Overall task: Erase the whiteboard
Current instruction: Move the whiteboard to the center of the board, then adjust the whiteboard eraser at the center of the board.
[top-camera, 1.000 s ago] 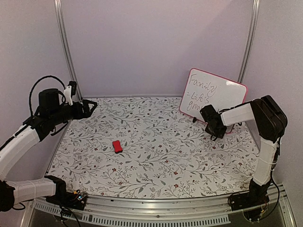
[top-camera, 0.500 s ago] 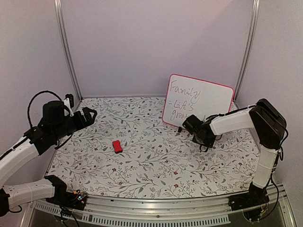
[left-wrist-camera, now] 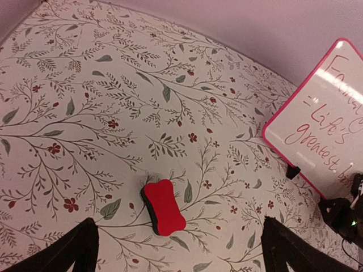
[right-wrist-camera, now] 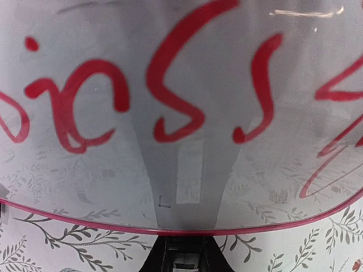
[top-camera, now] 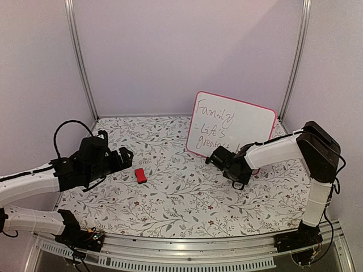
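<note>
The whiteboard (top-camera: 232,126), pink-framed and covered in red handwriting, stands tilted at the back right of the table. My right gripper (top-camera: 228,162) is shut on its lower edge. In the right wrist view the whiteboard (right-wrist-camera: 181,85) fills the frame, and the right gripper (right-wrist-camera: 182,249) pinches the pink rim at the bottom centre. My left gripper (top-camera: 126,156) hangs open just left of the small red eraser (top-camera: 140,175). In the left wrist view the eraser (left-wrist-camera: 163,207) lies flat between the wide-apart fingers (left-wrist-camera: 76,252) of the left gripper (left-wrist-camera: 178,243), untouched, with the whiteboard (left-wrist-camera: 326,130) at the far right.
The floral tablecloth (top-camera: 187,198) covers the table. Purple walls and two metal posts (top-camera: 79,62) close in the back and sides. The board's black foot (left-wrist-camera: 292,171) shows near its lower corner.
My right arm has carried the whiteboard leftward and nearer the table's middle. My left arm has swung down and right, from the back-left corner to beside the eraser, jaws still open.
</note>
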{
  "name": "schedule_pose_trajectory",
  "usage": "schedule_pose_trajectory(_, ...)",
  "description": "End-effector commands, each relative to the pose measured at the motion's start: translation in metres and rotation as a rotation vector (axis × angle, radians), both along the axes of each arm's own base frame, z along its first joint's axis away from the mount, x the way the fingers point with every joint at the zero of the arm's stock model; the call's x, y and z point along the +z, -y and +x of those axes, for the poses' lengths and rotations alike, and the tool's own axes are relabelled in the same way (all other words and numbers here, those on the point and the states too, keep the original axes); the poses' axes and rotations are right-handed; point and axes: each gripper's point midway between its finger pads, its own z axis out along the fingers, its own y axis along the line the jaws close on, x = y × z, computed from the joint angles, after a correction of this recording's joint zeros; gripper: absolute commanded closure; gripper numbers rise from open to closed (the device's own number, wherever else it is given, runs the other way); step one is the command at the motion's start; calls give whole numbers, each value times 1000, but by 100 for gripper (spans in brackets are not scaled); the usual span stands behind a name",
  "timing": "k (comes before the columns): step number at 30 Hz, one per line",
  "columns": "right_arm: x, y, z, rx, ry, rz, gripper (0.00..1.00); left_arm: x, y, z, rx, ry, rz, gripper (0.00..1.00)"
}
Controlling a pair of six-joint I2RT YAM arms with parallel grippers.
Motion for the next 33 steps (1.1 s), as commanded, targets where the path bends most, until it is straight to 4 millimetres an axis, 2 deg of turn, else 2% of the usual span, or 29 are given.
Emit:
schedule_pose_trajectory(1,14,-26,5,11,61,60,77,-3,10,5,30,7,27,0)
schedule_pose_trajectory(5,16,-31,-3,40,56,56,59,-3,15,10,32,11,48,0)
schedule_pose_trajectory(8,25,-34,-9,63,61,73,47,-2,14,14,44,19,61,0)
schedule_pose_trajectory(12,45,-44,-22,128,80,99,32,-10,19,21,52,-1,96,0)
schedule_pose_trajectory(14,64,-47,-26,162,110,117,25,-20,25,26,47,-37,123,0)
schedule_pose_trajectory(17,106,-49,-26,223,204,167,16,-37,36,32,38,-104,154,0)
schedule_pose_trajectory(21,185,-48,-19,395,356,104,8,-56,51,38,17,-174,170,0)
schedule_pose_trajectory(24,233,-30,-21,415,451,50,7,-71,59,40,3,-231,187,0)
schedule_pose_trajectory(26,269,-12,-26,404,526,27,7,-80,61,40,11,-280,209,0)
schedule_pose_trajectory(30,313,14,-37,384,622,18,6,-100,56,28,67,-413,244,0)
schedule_pose_trajectory(33,326,23,-40,384,651,3,6,-115,56,17,93,-487,241,0)
